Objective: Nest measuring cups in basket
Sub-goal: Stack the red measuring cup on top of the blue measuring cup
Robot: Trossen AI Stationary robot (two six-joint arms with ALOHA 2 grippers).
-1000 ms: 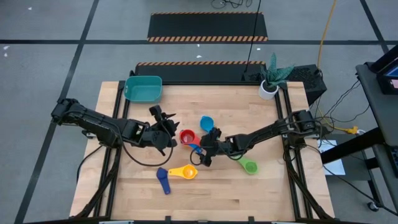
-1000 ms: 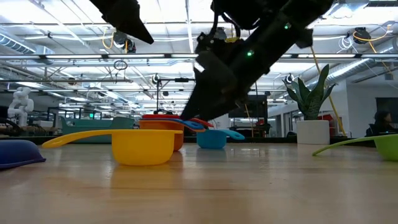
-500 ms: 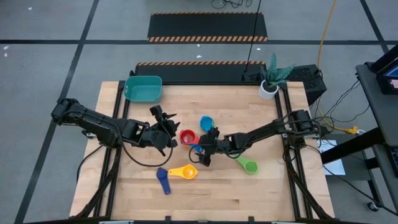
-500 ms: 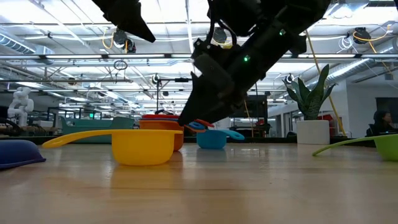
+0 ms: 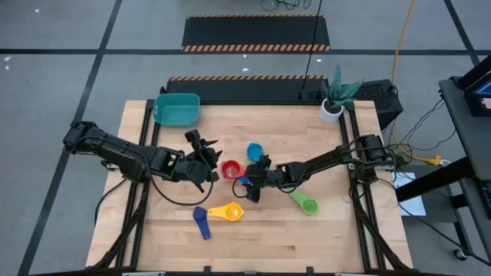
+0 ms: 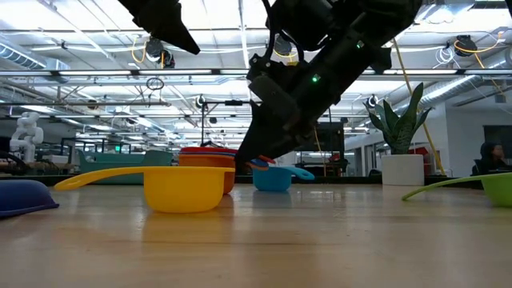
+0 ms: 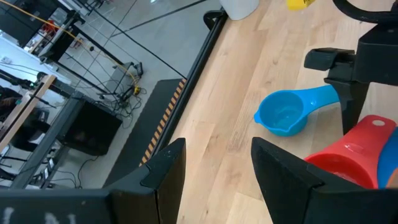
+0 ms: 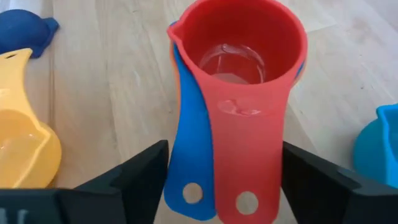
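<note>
Wooden and pale, your table [image 5: 268, 238] carried the teal basket [image 5: 176, 108] at its 11 o'clock corner, with a white plant pot [image 5: 331, 110] at 1 o'clock. Near the centre sat the red cup [image 5: 231, 169], nested over a blue cup [image 8: 189, 155] with an orange rim showing beneath it, their handles pointing toward your right gripper [image 5: 250, 186]. That gripper's fingers were closing, one on either side of the stacked handles. The light blue cup [image 5: 255, 151] lay just at 1 o'clock of the red one. The yellow cup [image 5: 229, 211] and dark blue cup [image 5: 201, 223] lay at 6 o'clock, the green cup [image 5: 306, 203] at 4 o'clock. Your left gripper [image 5: 205, 159] hovered just at 9 o'clock of the red cup, fingers parted and holding nothing.
</note>
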